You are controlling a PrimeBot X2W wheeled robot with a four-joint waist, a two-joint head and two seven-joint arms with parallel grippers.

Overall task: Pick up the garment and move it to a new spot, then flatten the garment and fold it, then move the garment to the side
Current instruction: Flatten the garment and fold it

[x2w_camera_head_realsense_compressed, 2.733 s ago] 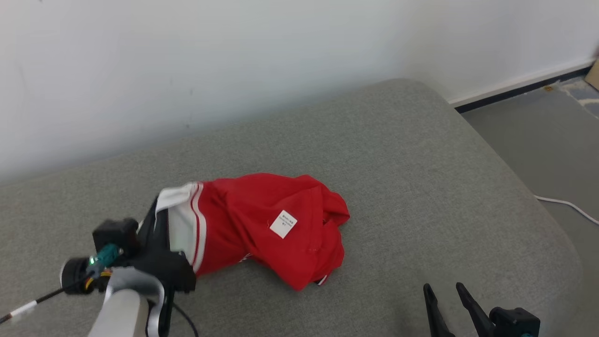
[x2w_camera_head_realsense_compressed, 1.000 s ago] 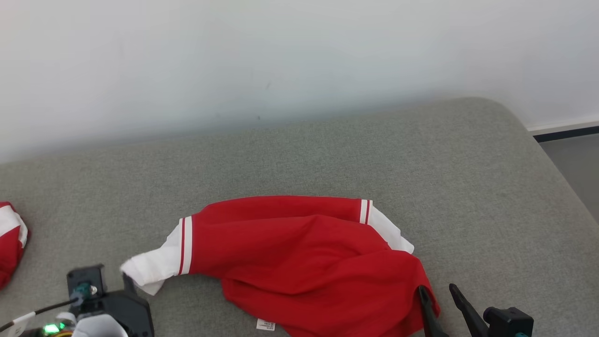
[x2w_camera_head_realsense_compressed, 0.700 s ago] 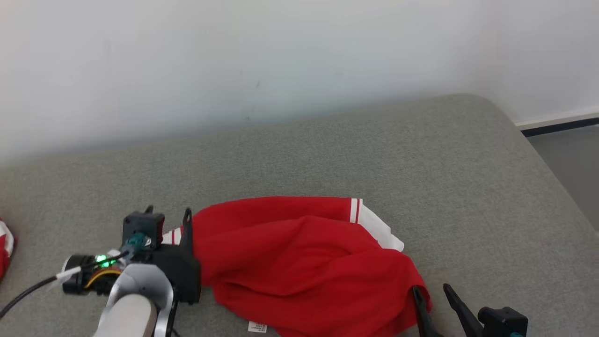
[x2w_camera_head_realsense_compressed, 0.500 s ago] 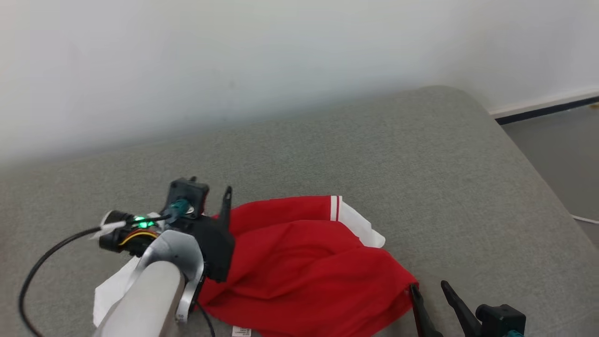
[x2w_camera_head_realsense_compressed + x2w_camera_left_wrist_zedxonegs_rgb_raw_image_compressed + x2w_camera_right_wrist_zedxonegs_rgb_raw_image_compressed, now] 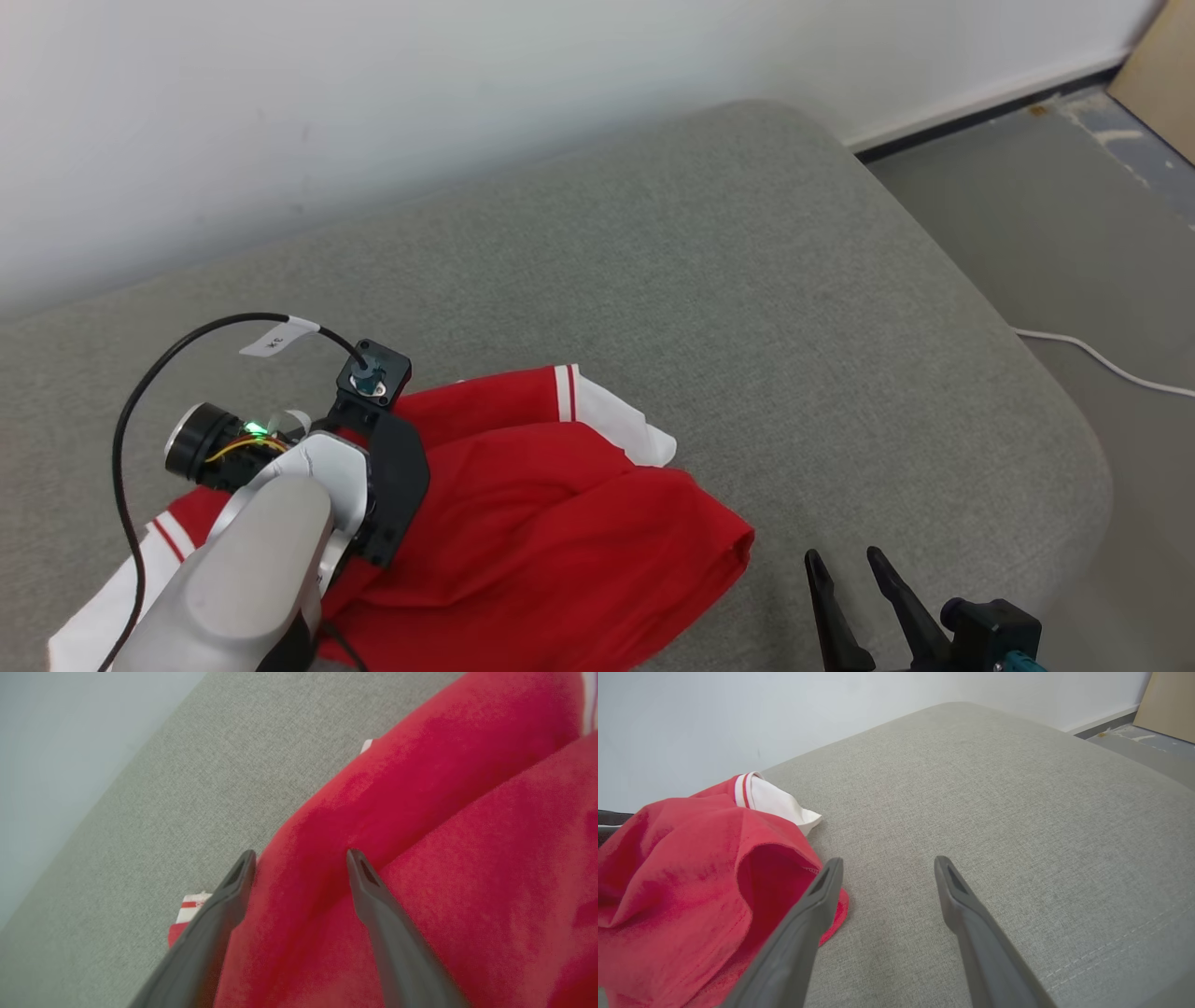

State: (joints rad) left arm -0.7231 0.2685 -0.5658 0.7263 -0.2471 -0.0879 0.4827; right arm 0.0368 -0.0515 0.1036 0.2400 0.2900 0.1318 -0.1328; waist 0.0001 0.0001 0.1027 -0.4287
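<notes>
From the head view I see the red garment (image 5: 541, 551) lying crumpled on the near left part of a grey cushion (image 5: 747, 280), which stands against a white wall (image 5: 373, 93). One white cuff (image 5: 611, 425) with red stripes points to the right, and another white end (image 5: 103, 616) lies at the lower left edge. My left forearm (image 5: 252, 569) reaches over the garment's left half, pointing down at it, with a black cable (image 5: 140, 392) looping off the wrist. The fingers are hidden under the wrist from here. The right gripper (image 5: 845, 555) sits at the lower right, fingers parted, over bare cushion just right of the garment's hem and apart from it. Beyond the cushion's rounded corner I see grey floor (image 5: 1027, 215), a white cord (image 5: 1102, 359) and a brown board (image 5: 1162, 75). In the left wrist view the left gripper (image 5: 301, 853) stands wide, its two fingers straddling a raised fold of the red cloth. Nothing is pinched between them, and I cannot tell whether the tips touch the fabric. Grey cushion shows to the left. In the right wrist view the right gripper stands wide with nothing in it, and bare cushion lies between the fingers. The garment sits to the left. Its red hem runs behind the left finger (image 5: 817, 900), and I cannot tell whether they touch.
</notes>
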